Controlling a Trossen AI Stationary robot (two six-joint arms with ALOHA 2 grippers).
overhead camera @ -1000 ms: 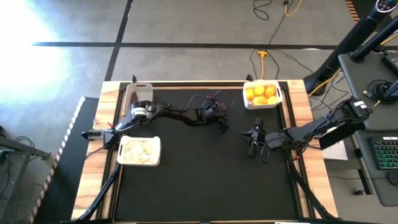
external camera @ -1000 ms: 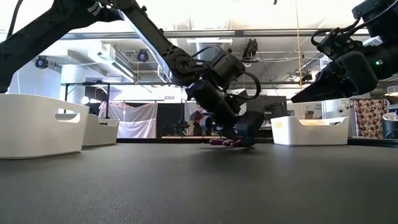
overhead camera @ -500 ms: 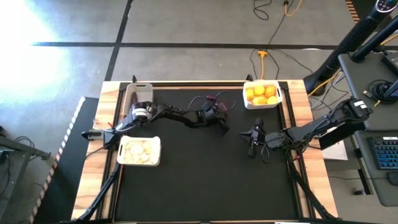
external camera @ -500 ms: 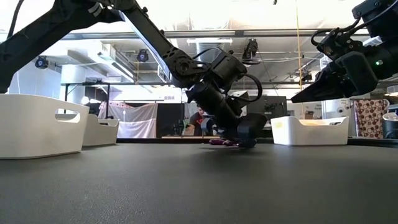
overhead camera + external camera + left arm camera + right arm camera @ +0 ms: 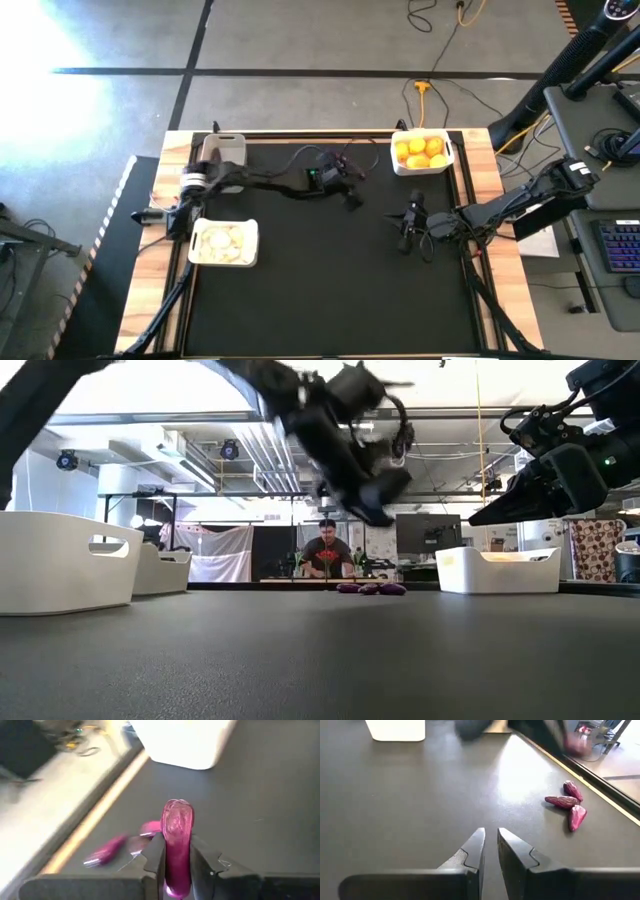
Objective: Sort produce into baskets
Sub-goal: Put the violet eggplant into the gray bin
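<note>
So a purple eggplant piece (image 5: pixel 176 845) is pinched by the left gripper (image 5: pixel 176 862), lifted off the table (image 5: pixel 320 290). At 3 o'clock, the right gripper (image 5: pixel 489 851) is held nearly shut, empty.

Glossy purple eggplant piece (image 5: pixel 176 845), matt black table (image 5: pixel 270 815)

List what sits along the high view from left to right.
Garlic basket → left gripper holding a purple piece → right gripper → citrus basket.
</note>
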